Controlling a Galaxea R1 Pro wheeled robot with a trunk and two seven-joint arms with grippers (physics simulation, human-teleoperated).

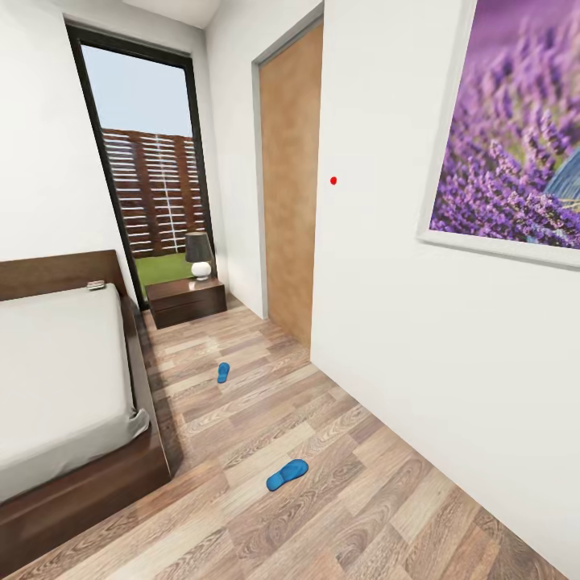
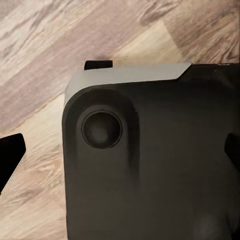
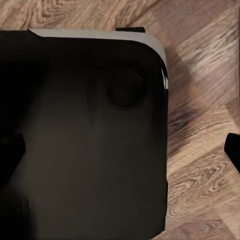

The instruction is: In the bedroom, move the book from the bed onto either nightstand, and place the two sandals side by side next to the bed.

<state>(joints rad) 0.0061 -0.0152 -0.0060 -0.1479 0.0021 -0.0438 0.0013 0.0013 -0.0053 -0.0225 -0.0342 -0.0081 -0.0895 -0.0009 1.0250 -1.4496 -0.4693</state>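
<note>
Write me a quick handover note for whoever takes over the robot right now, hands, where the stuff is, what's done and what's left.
Hands: both wrist views look down on the robot's dark base over the wood floor; whether either hand is open or shut can't be told, and nothing is seen held.
Things: the book lies on the bed near the headboard. One nightstand, carrying a lamp, stands by the window. The two sandals lie apart on the floor: the far sandal close to the bed, the near sandal further out.
Done: nothing yet.
Left: move the book onto a nightstand; set both sandals side by side next to the bed.

Sandals (image 1: 287, 474) on floor (image 1: 387, 515) right of bed (image 1: 64, 379)
</note>
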